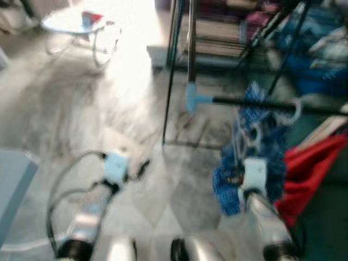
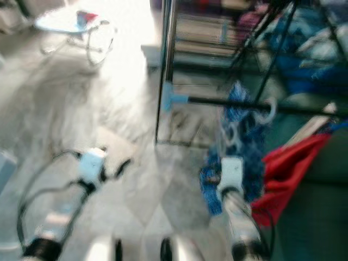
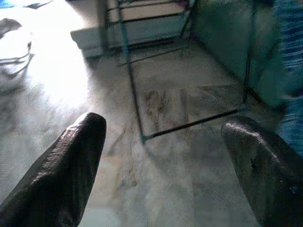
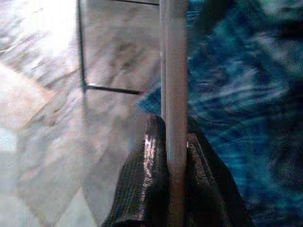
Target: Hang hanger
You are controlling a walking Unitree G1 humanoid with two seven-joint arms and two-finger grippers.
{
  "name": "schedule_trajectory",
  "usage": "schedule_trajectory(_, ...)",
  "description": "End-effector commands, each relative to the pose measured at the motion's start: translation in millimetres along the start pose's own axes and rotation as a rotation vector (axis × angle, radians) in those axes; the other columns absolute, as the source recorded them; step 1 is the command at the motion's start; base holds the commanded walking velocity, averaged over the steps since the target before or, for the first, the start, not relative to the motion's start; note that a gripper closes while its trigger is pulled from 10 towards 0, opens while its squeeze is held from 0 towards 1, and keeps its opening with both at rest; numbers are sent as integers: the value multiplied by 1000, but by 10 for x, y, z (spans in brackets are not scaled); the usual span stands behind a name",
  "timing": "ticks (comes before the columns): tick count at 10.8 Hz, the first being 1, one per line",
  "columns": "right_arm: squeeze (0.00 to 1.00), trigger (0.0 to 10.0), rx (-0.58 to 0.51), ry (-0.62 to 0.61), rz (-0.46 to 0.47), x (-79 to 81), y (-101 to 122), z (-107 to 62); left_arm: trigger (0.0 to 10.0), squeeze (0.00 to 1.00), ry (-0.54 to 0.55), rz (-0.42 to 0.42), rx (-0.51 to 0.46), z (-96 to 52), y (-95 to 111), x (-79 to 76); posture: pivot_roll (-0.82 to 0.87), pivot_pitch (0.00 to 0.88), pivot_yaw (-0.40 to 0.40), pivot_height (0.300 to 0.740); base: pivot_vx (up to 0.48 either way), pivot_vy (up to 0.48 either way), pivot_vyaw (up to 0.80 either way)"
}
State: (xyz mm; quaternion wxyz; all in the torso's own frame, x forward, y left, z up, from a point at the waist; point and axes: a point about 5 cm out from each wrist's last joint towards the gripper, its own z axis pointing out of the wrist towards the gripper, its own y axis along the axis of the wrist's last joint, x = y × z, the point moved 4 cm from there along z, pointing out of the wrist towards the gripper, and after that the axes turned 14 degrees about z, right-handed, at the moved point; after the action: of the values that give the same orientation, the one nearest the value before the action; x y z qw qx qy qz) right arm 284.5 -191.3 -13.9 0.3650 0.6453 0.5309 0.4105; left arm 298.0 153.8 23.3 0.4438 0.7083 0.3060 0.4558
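Beside the black rack rail (image 1: 261, 101), the right gripper (image 4: 170, 156) clamps the hanger (image 4: 173, 71) to hook it, while the left gripper (image 3: 165, 142) hangs spread and idle.

**Around the clothes rail**

The rail (image 1: 261, 102) crosses the right half of the scene. Another hanger (image 1: 255, 136) and its garment (image 1: 239, 179) hang from it. Right of the garment lies a cloth (image 1: 310, 168). Far left beyond the rail stands a small table (image 1: 76, 24).
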Motion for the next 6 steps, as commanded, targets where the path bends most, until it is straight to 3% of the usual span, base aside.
schedule_trajectory(1, 0, 10000, -1, 1, -39, -86, -17, -60, 10000, 0, -11, -12, 11, -5, -22, -45, -2, 145, -84, 740, 0, 0, 0)
schedule_trajectory(2, 0, 10000, -82, 60, -95, -34, 47, -190, 10000, 0, -22, 2, 18, -17, -42, -30, -13, 148, -78, 740, 0, 480, 0)
schedule_trajectory(4, 0, 10000, -149, 116, -90, 121, 183, -247, 10000, 0, -30, 9, 15, -2, -30, -28, -16, 148, -73, 740, 0, 480, 0)
schedule_trajectory(6, 0, 10000, -212, 113, -65, 162, 302, -273, 10000, 0, -19, 57, 48, -24, -93, 0, -12, 154, -74, 740, 0, 0, 0)
